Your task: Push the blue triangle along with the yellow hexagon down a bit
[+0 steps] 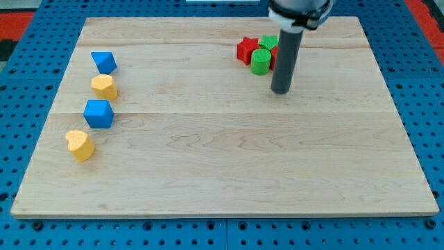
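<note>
On the view's left side of the wooden board (pixel 222 180) four blocks stand in a loose column. Lowest and furthest left is a yellow block (pixel 80 145) with a heart-like outline, though its shape is hard to make out. Just above and right of it sits a blue cube (pixel 98 114). Above that is the yellow hexagon (pixel 104 87), and right above it, nearly touching, the blue triangle (pixel 103 62), the top one of the column; these two are the ones I am meant to move, and they lie near the board's left edge, in its upper half. Moving right, the middle of the board holds nothing but wood grain. Near the top, right of centre, a small cluster sits packed together: a red star-like block (pixel 245 50), a green cylinder (pixel 260 61) in front of it, another green block (pixel 268 42) behind, and a bit of red partly hidden by my rod. My tip (pixel 281 91) rests on the board just right of and below this cluster, well apart from the blue triangle and yellow hexagon. I have no hand to open or close, only this plain rod, gripping nothing.
</note>
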Controlling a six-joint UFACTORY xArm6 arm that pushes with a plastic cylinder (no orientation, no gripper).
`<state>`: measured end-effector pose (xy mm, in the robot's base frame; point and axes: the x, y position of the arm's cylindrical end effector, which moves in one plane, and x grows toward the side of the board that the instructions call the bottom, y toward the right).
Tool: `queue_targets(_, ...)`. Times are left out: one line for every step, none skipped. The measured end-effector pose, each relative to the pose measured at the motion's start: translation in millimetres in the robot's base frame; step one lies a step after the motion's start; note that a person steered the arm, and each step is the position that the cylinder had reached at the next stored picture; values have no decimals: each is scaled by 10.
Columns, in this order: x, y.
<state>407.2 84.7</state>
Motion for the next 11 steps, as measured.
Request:
queue_targets(119, -543)
queue_targets(-114, -909)
queue_targets(-679, -1071)
queue_targets(-1120, -1539)
queue_targets(-1325, -2194)
queue_targets(-1323, -2729)
queue_targets(-1236, -2981)
queue_targets(-934, -3078)
queue_targets(-629, -3098)
queue_targets(-409, -3098)
queue_targets(-186, -3098)
